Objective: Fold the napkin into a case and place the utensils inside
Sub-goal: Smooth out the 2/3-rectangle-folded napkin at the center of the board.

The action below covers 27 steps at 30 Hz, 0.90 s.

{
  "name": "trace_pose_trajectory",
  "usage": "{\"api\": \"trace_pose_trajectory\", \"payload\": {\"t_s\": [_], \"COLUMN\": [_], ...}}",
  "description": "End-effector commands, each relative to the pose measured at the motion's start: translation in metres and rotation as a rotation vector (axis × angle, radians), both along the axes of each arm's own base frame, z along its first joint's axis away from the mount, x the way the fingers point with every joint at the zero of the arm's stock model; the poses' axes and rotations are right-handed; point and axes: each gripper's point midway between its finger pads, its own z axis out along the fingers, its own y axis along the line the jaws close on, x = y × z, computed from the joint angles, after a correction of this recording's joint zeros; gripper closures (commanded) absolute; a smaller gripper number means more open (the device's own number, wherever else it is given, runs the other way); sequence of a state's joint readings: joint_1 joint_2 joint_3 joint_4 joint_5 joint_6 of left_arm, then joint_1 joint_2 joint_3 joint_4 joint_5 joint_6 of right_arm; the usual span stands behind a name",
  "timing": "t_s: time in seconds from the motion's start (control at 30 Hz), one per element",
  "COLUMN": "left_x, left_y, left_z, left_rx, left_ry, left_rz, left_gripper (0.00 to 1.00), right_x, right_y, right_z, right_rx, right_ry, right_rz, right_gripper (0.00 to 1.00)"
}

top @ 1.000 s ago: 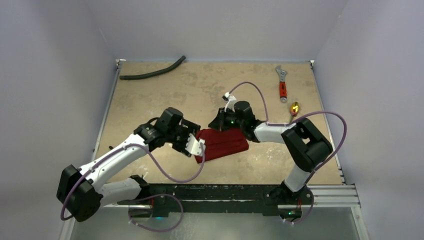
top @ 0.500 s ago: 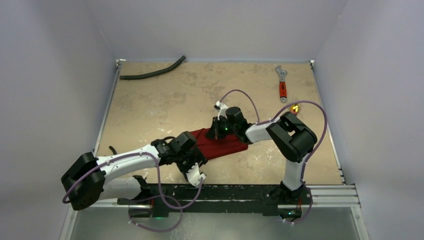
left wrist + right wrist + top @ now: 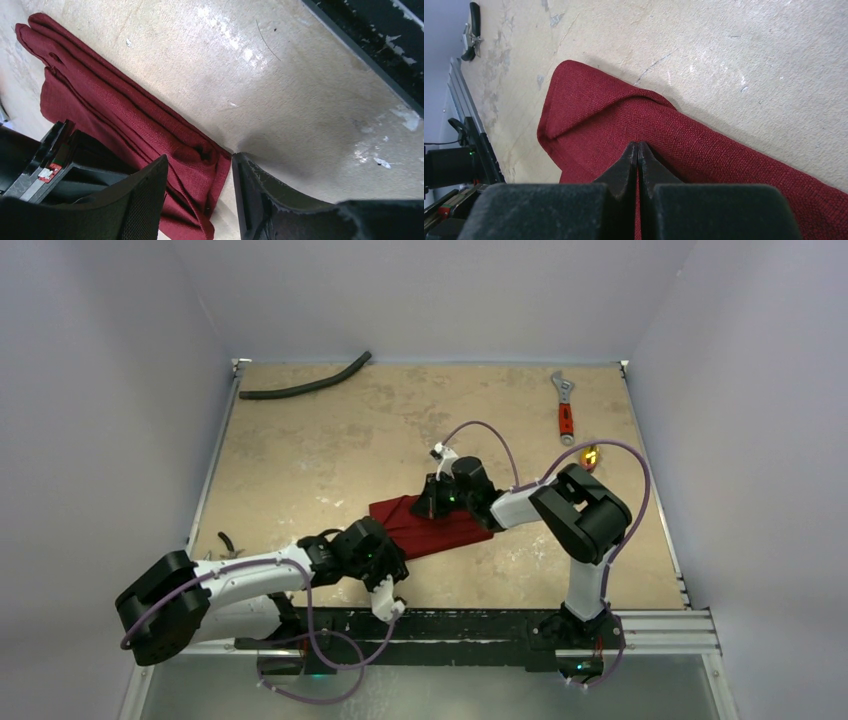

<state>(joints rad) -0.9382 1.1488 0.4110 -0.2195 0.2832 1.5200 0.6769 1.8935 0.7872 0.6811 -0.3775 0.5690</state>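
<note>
Seeing right gripper (image 3: 638, 145) fully closed, matte black tips pinching a raised ridge of the napkin (image 3: 724, 150). Coarse-weave maroon cloth, folded into a long layered strip, lying on the speckled tan desk (image 3: 320, 440) between both arms. Got left gripper (image 3: 197, 157) partly open, holding nothing, textured black fingers either side of the strip's corner. Spotting shiny gold utensil near right edge, just beside red-handled wrench (image 3: 565, 410).

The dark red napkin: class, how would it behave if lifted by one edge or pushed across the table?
Probably floppy: the napkin puckers into a soft ridge at the right gripper. Likely light: its layers lie thin and flat. A push would probably bunch it, since the weave looks coarse.
</note>
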Motion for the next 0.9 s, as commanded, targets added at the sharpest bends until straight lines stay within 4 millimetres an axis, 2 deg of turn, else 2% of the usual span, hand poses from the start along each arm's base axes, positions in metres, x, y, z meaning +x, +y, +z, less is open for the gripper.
{"api": "trace_pose_trajectory", "payload": {"t_s": [0.0, 0.1, 0.17, 0.33, 0.5, 0.7, 0.77, 0.87], "left_x": [-0.001, 0.002, 0.003, 0.004, 0.013, 0.015, 0.017, 0.024], "left_y": [0.006, 0.007, 0.009, 0.010, -0.001, -0.007, -0.009, -0.016], "left_z": [-0.010, -0.011, -0.012, -0.009, -0.003, -0.009, -0.011, -0.004], "left_rx": [0.031, 0.021, 0.020, -0.033, -0.094, -0.081, -0.079, -0.098], "left_ry": [-0.031, -0.050, -0.070, -0.102, -0.117, -0.116, -0.108, -0.103], "left_rz": [-0.031, -0.019, -0.018, 0.002, 0.046, 0.021, 0.026, 0.056], "left_gripper": [0.51, 0.55, 0.61, 0.69, 0.69, 0.68, 0.74, 0.89], "right_x": [0.001, -0.001, -0.005, -0.012, -0.017, -0.023, -0.023, -0.025], "right_y": [-0.018, -0.020, -0.024, -0.029, -0.028, -0.027, -0.028, -0.028], "right_z": [-0.019, -0.017, -0.021, -0.029, -0.033, -0.036, -0.038, -0.039], "right_rx": [-0.067, -0.051, -0.055, -0.048, -0.034, -0.029, -0.028, -0.026], "right_ry": [0.007, -0.010, -0.003, 0.009, 0.021, 0.031, 0.034, 0.037], "right_rz": [-0.086, -0.090, -0.095, -0.104, -0.099, -0.095, -0.096, -0.094], "right_gripper": [1.00, 1.00, 1.00, 1.00, 1.00, 1.00, 1.00, 1.00]}}
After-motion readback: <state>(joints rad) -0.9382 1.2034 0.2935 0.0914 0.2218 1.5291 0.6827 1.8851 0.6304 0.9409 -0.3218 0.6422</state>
